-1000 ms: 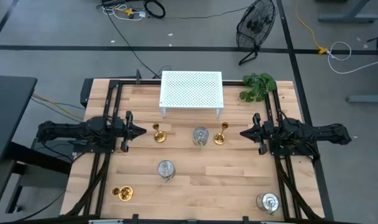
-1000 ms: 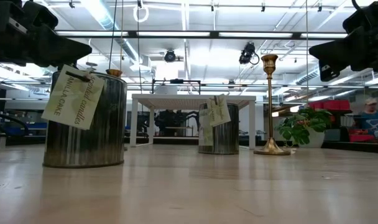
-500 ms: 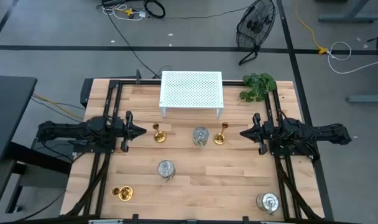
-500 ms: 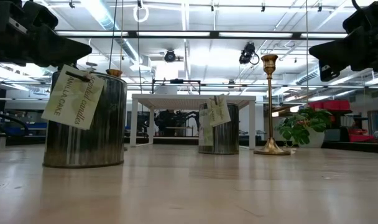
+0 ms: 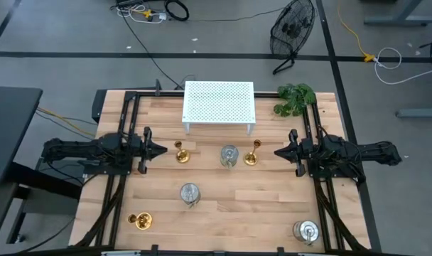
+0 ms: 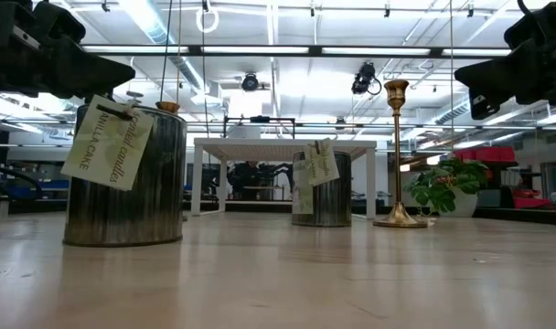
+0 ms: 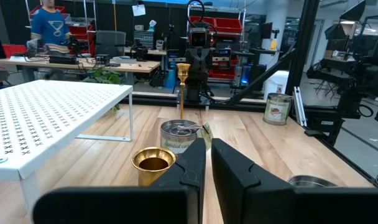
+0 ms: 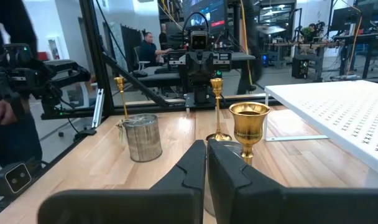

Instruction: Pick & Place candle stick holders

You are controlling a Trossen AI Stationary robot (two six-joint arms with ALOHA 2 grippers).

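While both grippers' fingers sit together, three candle stick holders (image 5: pixel 229 156) stand untouched

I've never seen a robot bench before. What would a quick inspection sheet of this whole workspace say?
Surface: wooden table, black rails along both sides.
Job's things: three gold candle holders; three silver cans, all standing, none on the rack.
Clutter: white perforated rack; green plant.
Hands: left hand and right hand shut, holding nothing, facing each other.
Cables: loose cables on the floor.
Surroundings: floor fan; people at desks behind.
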